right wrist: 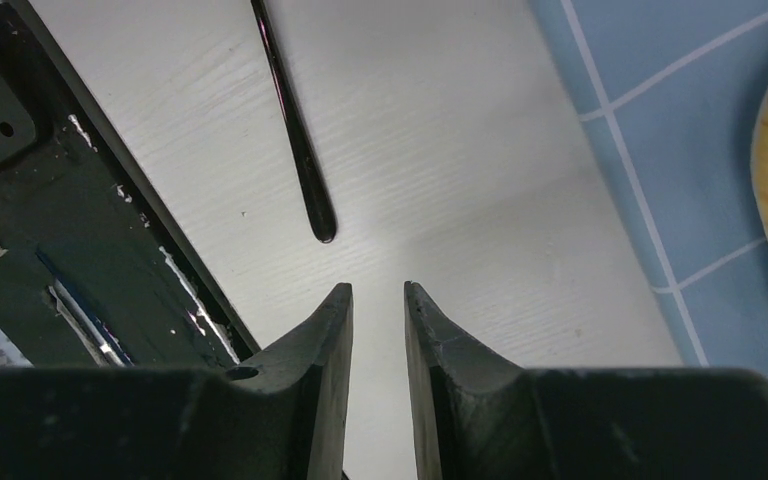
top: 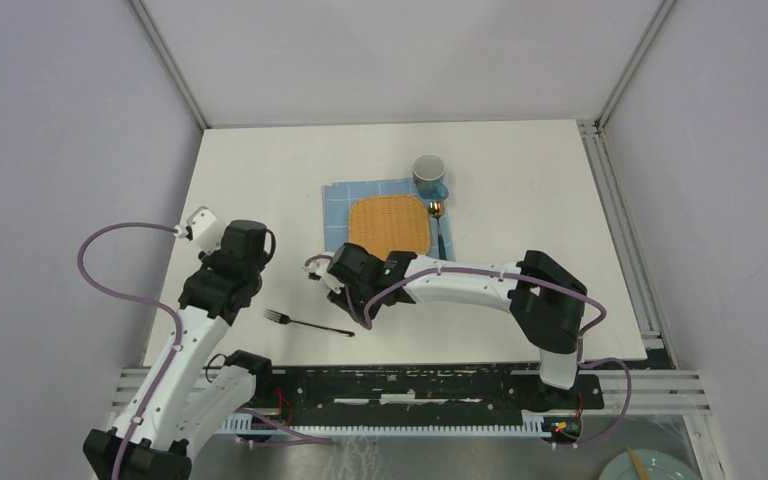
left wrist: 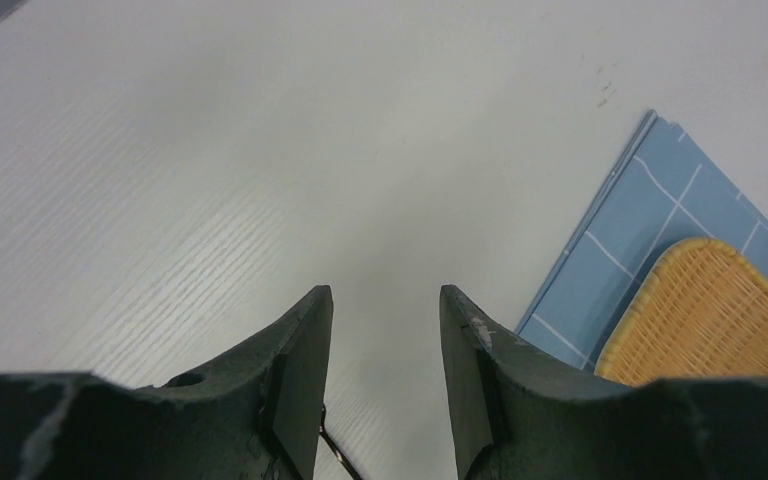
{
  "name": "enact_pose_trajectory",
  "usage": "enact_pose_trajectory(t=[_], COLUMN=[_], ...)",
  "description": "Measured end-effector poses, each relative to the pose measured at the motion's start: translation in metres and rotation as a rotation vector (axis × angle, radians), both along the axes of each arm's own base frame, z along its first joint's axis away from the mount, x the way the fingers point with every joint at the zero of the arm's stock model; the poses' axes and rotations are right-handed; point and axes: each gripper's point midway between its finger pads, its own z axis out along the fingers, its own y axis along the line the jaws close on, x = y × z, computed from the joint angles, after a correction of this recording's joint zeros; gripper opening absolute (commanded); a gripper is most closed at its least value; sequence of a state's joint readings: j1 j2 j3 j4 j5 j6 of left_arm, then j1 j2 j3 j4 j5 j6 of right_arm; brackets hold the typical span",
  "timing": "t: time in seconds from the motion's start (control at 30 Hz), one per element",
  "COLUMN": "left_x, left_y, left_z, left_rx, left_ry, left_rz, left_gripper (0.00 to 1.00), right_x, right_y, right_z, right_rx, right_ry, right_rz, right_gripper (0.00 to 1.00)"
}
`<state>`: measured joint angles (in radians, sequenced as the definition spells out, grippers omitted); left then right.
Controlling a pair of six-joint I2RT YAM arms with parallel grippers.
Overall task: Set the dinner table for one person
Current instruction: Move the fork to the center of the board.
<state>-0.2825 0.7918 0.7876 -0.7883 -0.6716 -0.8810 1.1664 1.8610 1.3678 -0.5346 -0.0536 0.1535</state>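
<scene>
The white dinner table [top: 260, 180] holds a blue checked cloth [top: 365, 192] with a woven orange plate [top: 390, 225] on it. A blue mug [top: 430, 175] stands at the cloth's far right corner. A gold spoon [top: 438, 222] lies to the right of the plate. A black fork [top: 310, 322] lies on the bare table near the front edge. My right gripper [top: 332, 278] hovers between the fork and the cloth, narrowly open and empty [right wrist: 378, 290], with the fork's handle [right wrist: 295, 140] ahead and to its left. My left gripper [top: 243, 262] is open and empty [left wrist: 385, 295] over bare table.
A black metal rail [top: 410, 385] runs along the table's near edge and shows in the right wrist view [right wrist: 50, 230]. The cloth [left wrist: 660, 190] and plate [left wrist: 710, 310] lie to the right of the left gripper. A pale green dish [top: 650, 468] sits off the table at bottom right.
</scene>
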Motion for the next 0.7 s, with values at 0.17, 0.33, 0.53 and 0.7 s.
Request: enact_pose_trajectory(t=[0.17, 0.33, 0.53, 0.7], left_x=[-0.009, -0.015, -0.024, -0.03], left_y=[0.003, 0.006, 0.01, 0.013], left_z=[0.002, 0.007, 0.008, 0.011], left_rx=[-0.005, -0.005, 0.001, -0.005], left_ry=[-0.009, -0.028, -0.023, -0.042], left_rz=[0.007, 0.012, 0.018, 0.035], left_gripper=[0.51, 0.51, 0.51, 0.51], right_x=[-0.007, -0.015, -0.024, -0.028], right_y=[0.013, 0.03, 0.044, 0.05], right_z=[-0.01, -0.017, -0.017, -0.023], right_rx=[-0.013, -0.021, -0.01, -0.007], right_ry=[-0.005, -0.013, -0.021, -0.013], right_rz=[0.046, 0.092, 0.128, 0.143], right_gripper=[0.32, 0.33, 0.33, 0.33])
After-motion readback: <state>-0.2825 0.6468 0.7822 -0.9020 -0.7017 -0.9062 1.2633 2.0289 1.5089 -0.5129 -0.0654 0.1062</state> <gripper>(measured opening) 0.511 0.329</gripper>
